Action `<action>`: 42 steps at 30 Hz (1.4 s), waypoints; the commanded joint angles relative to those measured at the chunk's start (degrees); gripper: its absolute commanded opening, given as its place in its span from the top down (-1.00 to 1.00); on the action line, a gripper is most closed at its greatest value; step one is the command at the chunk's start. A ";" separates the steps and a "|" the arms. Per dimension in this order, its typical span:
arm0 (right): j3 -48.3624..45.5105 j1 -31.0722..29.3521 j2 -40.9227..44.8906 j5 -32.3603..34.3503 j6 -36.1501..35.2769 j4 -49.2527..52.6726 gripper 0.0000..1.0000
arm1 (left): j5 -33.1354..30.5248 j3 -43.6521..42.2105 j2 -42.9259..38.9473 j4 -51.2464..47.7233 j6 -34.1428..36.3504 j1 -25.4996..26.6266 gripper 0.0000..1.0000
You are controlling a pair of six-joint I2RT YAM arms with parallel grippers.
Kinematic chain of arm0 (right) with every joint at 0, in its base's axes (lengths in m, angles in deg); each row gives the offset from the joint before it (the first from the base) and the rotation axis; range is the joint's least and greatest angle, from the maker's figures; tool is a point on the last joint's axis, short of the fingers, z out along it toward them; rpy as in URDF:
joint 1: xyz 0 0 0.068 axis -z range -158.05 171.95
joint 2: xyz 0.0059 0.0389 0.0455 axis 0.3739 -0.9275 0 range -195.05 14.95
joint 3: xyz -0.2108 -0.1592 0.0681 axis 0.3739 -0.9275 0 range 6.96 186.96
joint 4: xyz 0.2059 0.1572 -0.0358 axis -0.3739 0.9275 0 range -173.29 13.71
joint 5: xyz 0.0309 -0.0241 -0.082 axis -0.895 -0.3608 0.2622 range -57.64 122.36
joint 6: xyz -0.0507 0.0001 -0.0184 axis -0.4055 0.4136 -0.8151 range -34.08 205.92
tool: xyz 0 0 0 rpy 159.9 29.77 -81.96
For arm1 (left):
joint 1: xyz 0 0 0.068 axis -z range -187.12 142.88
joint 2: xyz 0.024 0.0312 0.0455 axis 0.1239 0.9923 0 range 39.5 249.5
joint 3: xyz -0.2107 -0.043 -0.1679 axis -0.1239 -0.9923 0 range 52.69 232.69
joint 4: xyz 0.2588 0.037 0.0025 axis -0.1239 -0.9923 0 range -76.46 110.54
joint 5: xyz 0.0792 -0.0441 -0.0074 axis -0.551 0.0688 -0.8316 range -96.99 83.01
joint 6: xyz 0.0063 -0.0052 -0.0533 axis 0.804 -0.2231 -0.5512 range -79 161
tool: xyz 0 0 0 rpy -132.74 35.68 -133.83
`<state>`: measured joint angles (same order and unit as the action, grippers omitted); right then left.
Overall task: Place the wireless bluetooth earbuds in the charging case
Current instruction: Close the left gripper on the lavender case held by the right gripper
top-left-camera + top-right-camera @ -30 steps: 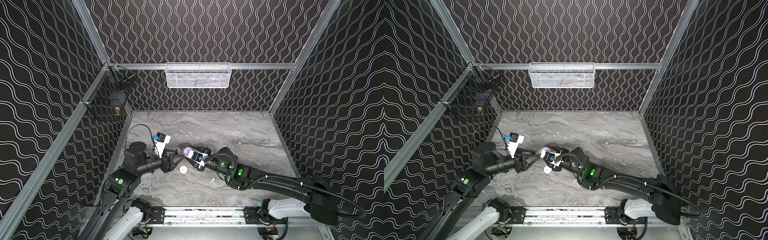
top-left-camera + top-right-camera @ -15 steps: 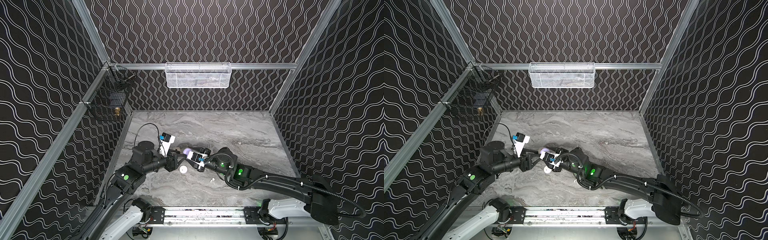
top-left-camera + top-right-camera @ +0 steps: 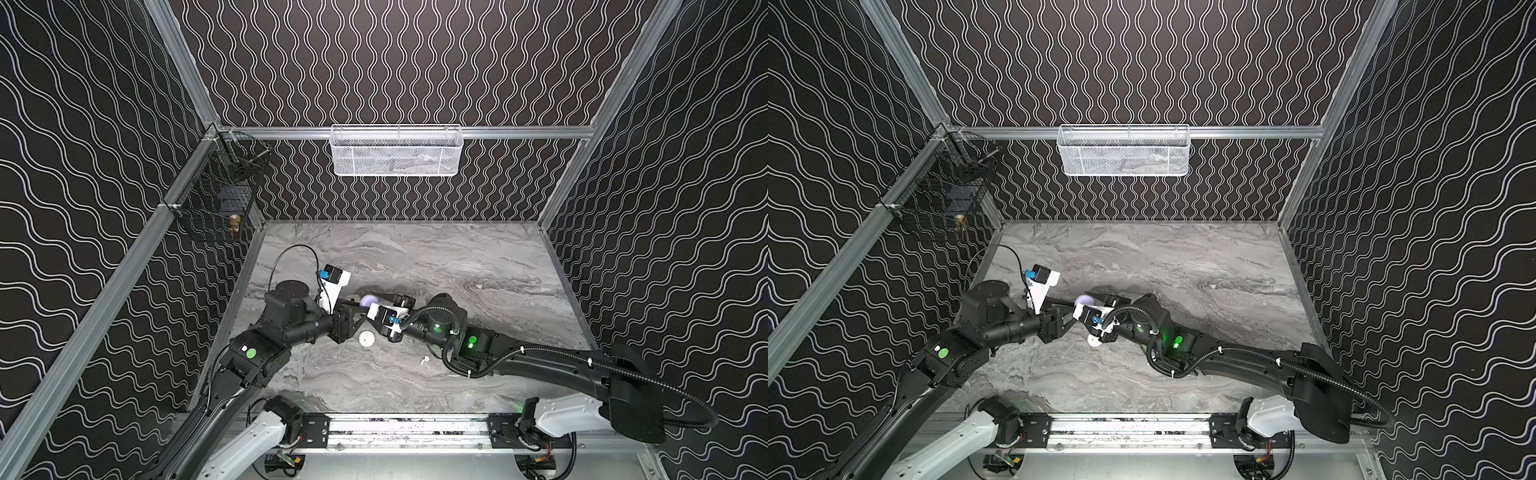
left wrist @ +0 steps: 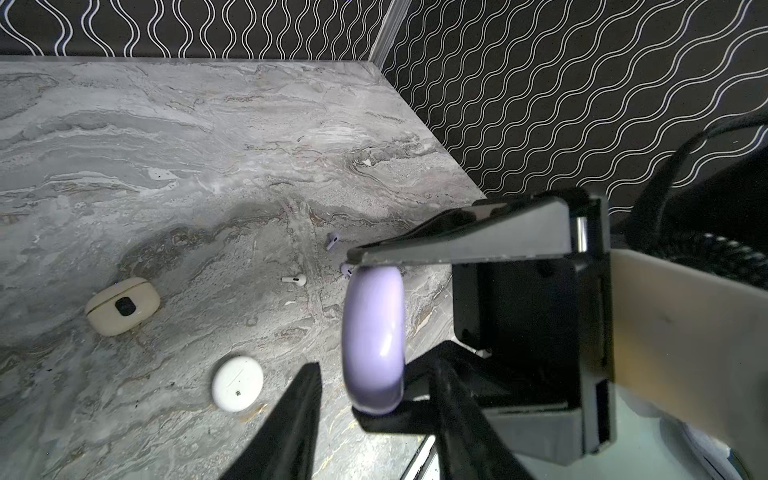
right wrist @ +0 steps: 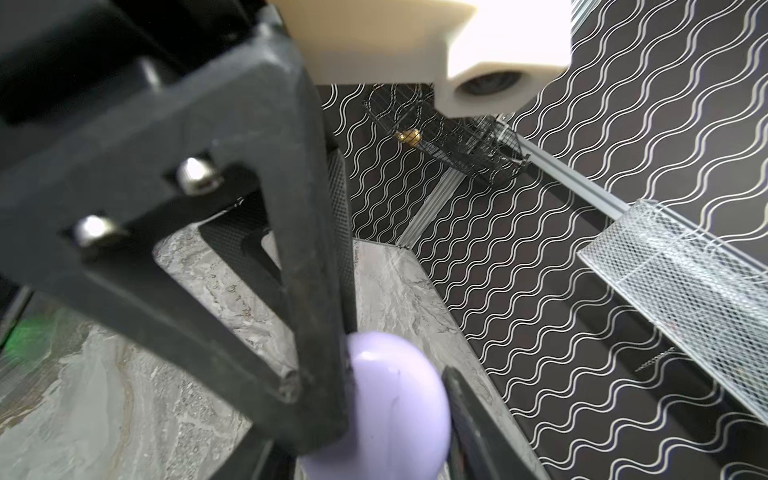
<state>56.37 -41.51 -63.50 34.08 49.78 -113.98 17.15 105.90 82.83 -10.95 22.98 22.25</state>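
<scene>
- Right gripper [image 4: 356, 338]: jaws pinched on the lavender charging case [image 4: 374, 332], one finger on each rim, with the case held on edge.
- Left gripper [image 4: 376, 368]: jaws spread, one finger on either side of the same case. A gap shows at the nearer finger; contact at the other cannot be told.
- Both grippers meet tip to tip over the front left part of the table [image 3: 457, 257].
- White charging case [image 3: 367, 338]: round, flat on the marble just in front of the grippers.
- Cream charging case [image 4: 122, 306]: on the marble, apart from the held case.
- White earbud [image 3: 424, 360]: loose on the marble, just in front of the right arm.
- Lavender earbuds [image 4: 332, 240]: two lie loose on the marble past the right gripper's finger, which partly hides one.
- Open room: bare marble runs to the back and right walls.
- Edges: the left wall stands close behind the left arm. A black wire basket [image 3: 216, 199] hangs on it, and a white mesh basket [image 3: 395, 151] hangs on the back rail.
</scene>
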 commanded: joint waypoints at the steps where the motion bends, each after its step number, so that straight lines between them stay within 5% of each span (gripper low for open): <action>1: -0.20 -0.58 -0.40 0.40 -3.12 -5.44 0.91 | 0.84 1.63 0.47 -3.68 1.85 0.06 0.08; 9: 0.17 -1.87 -1.73 2.85 -7.41 -7.36 0.96 | 0.83 3.23 0.97 -7.06 3.65 0.06 0.13; 22: 0.01 -2.67 -0.76 1.40 -6.66 -6.97 0.92 | 4.71 -0.31 -0.38 -0.50 1.80 0.06 0.59; 30: 0.82 -3.58 -0.62 2.03 -7.01 -6.38 0.90 | 6.08 -1.68 -0.43 2.44 0.14 0.03 0.19; 42: 1.26 -3.43 -2.02 5.05 -7.80 -7.84 0.92 | 3.31 1.28 -1.06 -3.16 2.41 0.05 0.20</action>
<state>56.81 -45.05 -64.94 36.63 42.80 -117.74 20.45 105.95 82.26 -10.93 23.46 22.25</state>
